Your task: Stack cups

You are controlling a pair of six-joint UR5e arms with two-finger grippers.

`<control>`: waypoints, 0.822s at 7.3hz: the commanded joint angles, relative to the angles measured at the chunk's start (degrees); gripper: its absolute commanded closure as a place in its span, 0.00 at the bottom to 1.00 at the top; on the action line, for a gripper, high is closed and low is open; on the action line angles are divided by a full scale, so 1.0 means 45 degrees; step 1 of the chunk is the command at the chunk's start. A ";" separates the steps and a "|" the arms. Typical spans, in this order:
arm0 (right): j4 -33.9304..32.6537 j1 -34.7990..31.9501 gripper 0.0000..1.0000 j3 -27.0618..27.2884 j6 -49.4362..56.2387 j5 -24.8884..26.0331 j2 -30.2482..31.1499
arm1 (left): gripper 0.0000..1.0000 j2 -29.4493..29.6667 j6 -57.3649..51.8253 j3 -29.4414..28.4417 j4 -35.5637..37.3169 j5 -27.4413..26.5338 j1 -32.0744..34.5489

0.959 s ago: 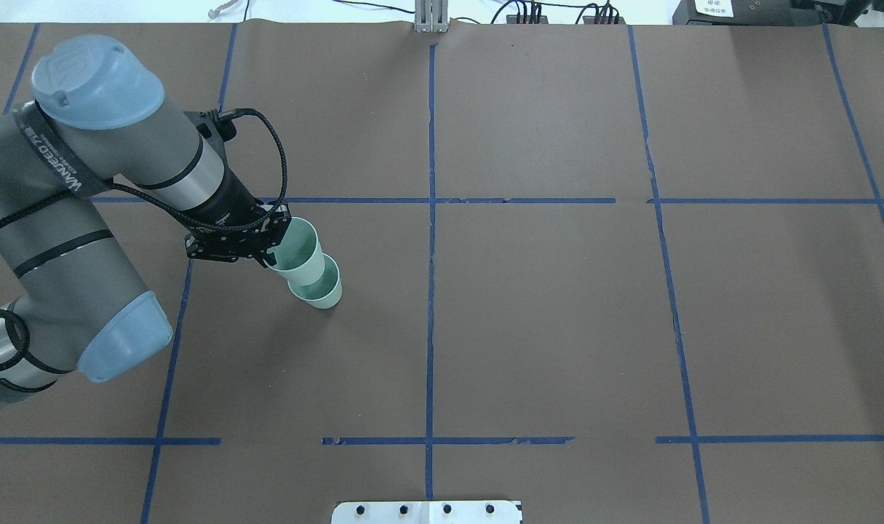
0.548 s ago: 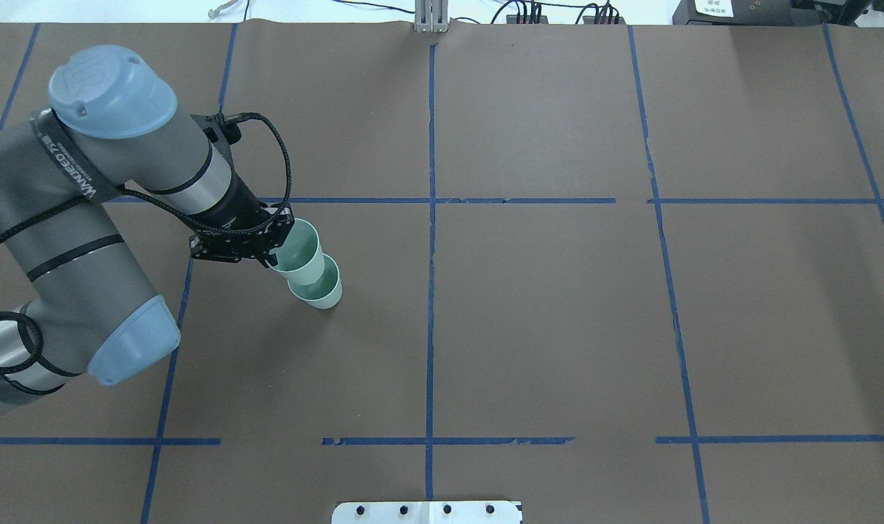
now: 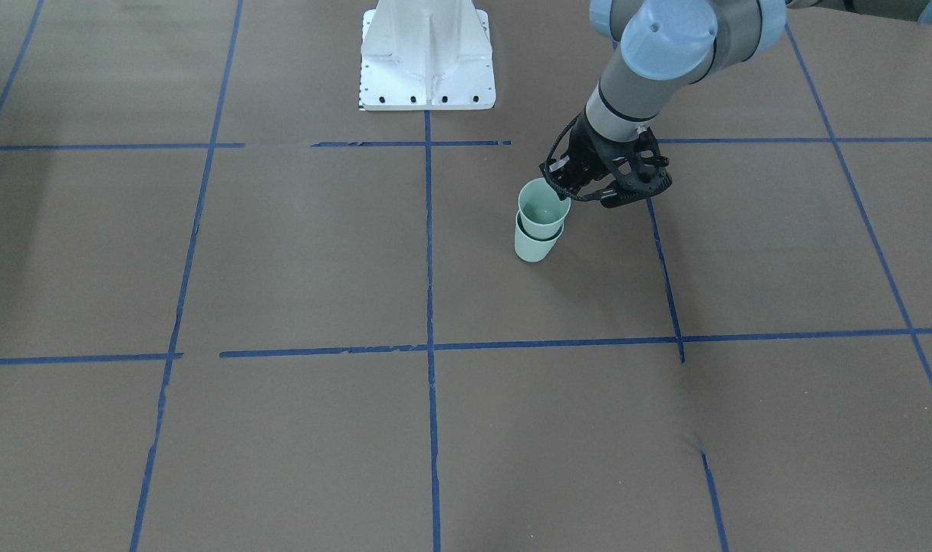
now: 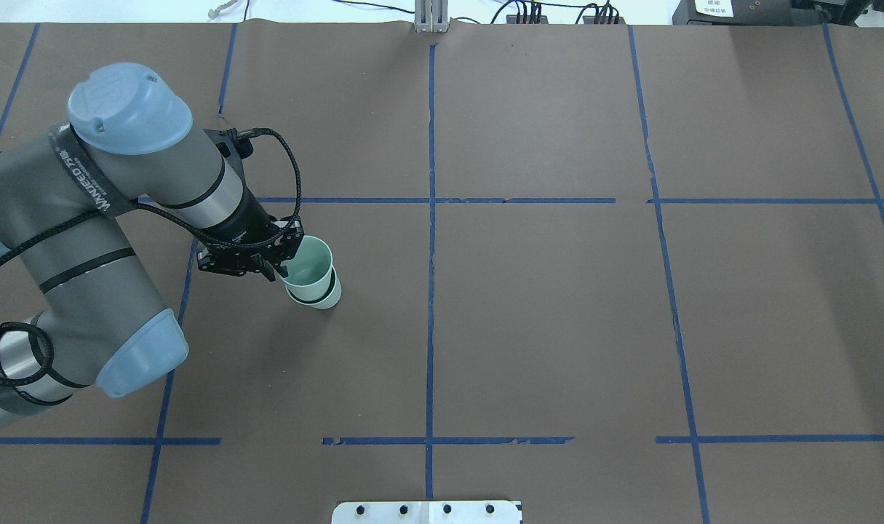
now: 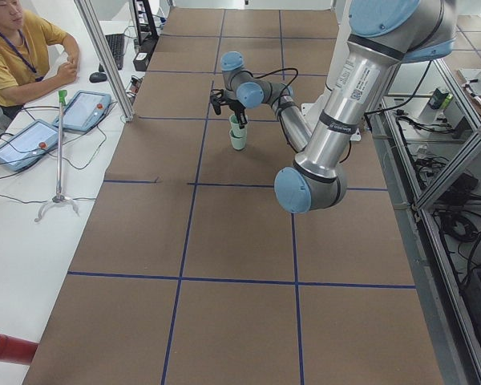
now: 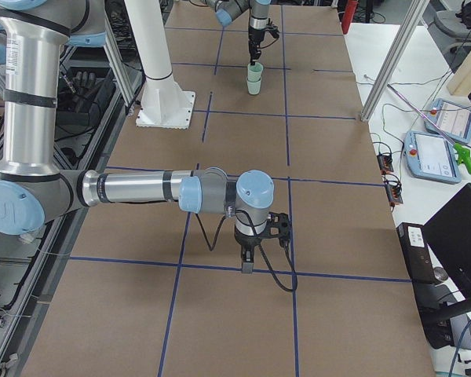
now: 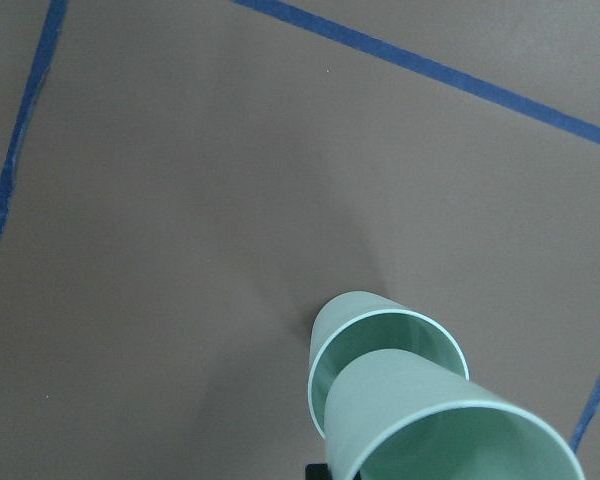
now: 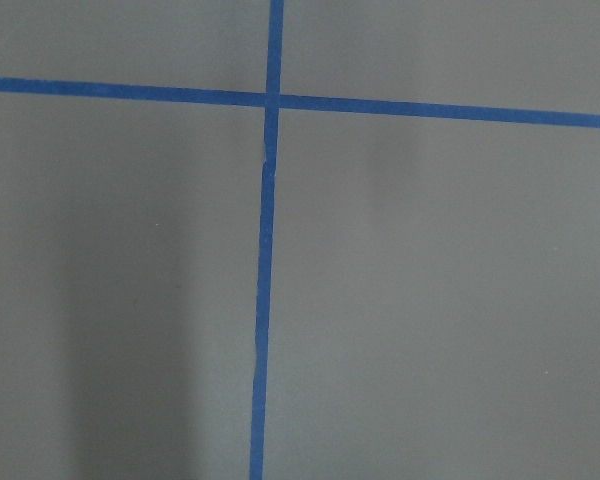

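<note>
In the overhead view the left arm (image 4: 121, 218) came in from the left edge and reached toward the middle of the brown tabletop (image 4: 543, 313). Its left hand (image 4: 283, 256) was opening to let go of the near wall of the upper cup (image 4: 309, 263), at the rim. That pale mint-green cup sat with its base down inside the mouth of the lower cup (image 4: 324, 298), its rim standing clear above the other's. The lower cup stood upright on the tabletop, in the square left of the central blue tape line (image 4: 430, 291). The right hand (image 6: 248, 263) showed only in the right side view, pointing down at the tabletop well apart from the cups; whether its fingers were apart or together could not be told.
</note>
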State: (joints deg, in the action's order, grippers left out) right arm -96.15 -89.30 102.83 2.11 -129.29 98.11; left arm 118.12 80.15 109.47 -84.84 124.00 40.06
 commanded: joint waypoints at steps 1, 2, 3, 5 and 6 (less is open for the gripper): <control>0.0000 0.0001 0.00 0.0000 0.0000 0.0000 0.0013 | 0.00 0.0020 0.0138 0.0145 -0.0014 -0.0016 0.0003; 0.0000 -0.0018 0.00 0.0000 0.0000 0.0000 0.0013 | 0.00 0.0000 0.0042 0.0185 -0.0014 0.0004 0.0022; 0.0000 -0.0019 0.00 0.0000 0.0000 0.0000 0.0013 | 0.00 -0.0251 -0.0404 0.0475 -0.0169 0.0004 0.0158; 0.0000 -0.0018 0.00 0.0000 0.0000 0.0000 -0.0006 | 0.00 -0.2351 -0.3691 0.1624 -0.0405 0.0121 0.0916; 0.0000 0.0001 0.00 0.0000 0.0000 0.0000 -0.0006 | 0.00 -0.3156 -0.5778 0.1630 -0.0405 0.0160 0.2197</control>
State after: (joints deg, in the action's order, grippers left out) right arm -96.15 -89.35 102.83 2.11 -129.29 98.10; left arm 108.88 64.69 115.58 -86.50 124.48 44.68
